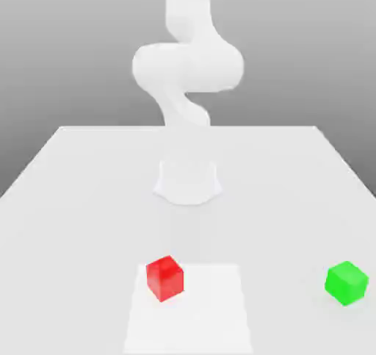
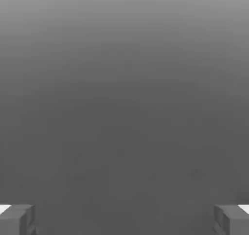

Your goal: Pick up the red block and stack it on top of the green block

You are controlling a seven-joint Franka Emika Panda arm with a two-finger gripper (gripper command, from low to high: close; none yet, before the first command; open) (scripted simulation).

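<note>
Red block point(image 1: 164, 278), green block point(image 1: 346, 282), claw point(image 2: 124, 219) spread wide

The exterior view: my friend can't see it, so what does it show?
A red block and a green block sit apart on a white table, red near the middle front, green toward the exterior view's right. Behind them a white robot arm rises from its round base.

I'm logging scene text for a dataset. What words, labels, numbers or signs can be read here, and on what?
None: no readable text, number or sign anywhere.
Red block: plain faces.
Green block: plain faces.
Table and arm: unmarked.
</note>
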